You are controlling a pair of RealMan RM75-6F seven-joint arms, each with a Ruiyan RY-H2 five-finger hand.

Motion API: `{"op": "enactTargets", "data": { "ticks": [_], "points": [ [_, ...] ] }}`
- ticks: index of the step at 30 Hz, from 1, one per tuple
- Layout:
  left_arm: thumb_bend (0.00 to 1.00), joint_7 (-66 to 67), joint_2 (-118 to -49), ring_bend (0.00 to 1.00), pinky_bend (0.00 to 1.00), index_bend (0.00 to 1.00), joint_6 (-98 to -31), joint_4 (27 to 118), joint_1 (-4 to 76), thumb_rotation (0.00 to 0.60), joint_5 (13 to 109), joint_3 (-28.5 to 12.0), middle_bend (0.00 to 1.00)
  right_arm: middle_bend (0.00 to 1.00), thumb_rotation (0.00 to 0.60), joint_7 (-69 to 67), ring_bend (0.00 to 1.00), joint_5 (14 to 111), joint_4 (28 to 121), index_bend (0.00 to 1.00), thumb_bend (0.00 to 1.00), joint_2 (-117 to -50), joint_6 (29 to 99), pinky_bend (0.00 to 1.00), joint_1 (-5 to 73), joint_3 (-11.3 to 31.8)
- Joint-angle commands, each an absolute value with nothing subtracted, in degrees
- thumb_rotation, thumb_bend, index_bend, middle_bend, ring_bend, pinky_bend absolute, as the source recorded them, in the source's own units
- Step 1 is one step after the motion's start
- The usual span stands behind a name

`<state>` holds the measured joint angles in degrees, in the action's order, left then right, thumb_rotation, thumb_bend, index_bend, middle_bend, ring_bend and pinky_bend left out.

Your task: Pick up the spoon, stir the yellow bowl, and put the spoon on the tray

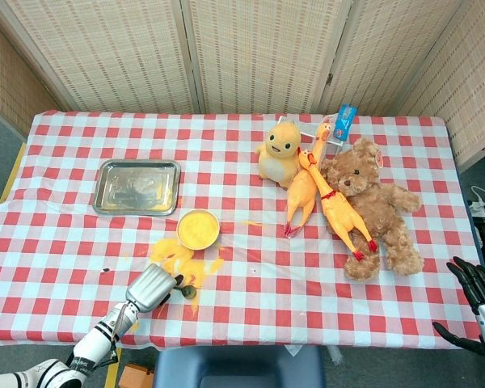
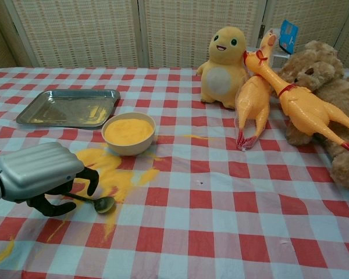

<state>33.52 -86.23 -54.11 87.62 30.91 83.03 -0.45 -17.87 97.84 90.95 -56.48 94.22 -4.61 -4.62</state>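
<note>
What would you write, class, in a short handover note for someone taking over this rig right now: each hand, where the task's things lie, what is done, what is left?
Left hand: low over the spoon's handle, fingers curled down around it; whether it grips yet cannot be told.
Right hand: idle off the table's right edge, fingers apart, holding nothing.
Spoon: lying on the cloth, bowl end visible, in the spilled yellow powder.
Yellow bowl: just behind the spill, full.
Tray: behind the bowl to the left, no spoon on it.
Done: the left hand has reached the spoon.
Left: lift it, stir the bowl, lay the spoon on the tray.
</note>
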Motion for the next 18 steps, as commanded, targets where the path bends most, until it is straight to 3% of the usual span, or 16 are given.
{"op": "enactTargets", "data": {
  "ticks": [1,8,18],
  "points": [
    [0.4,33.5,-86.4,1.0,1.0,0.44,-53.9,87.3,31.2,0.6,82.4,-0.4,1.0,0.0,0.6,-17.8,0.0,97.8,91.0,0.0,0.09,-56.5,94.2,0.0,-4.6,-4.6],
    [0.4,33.7,-86.9,1.0,1.0,0.45,-53.6,86.6,31.9,0.6,81.2,-0.3,1.0,0.0,0.6,-17.6,0.0,97.6,91.1,0.0,0.09,-56.5,94.1,0.0,-4.6,-4.5],
    [0.42,33.3,-87.4,1.0,1.0,0.54,-53.9,85.9,32.5,0.6,80.4,0.1,1.0,0.0,0.6,-17.5,0.0,97.4,91.0,0.0,0.09,-56.6,94.0,0.0,-4.6,-4.4]
  ]
}}
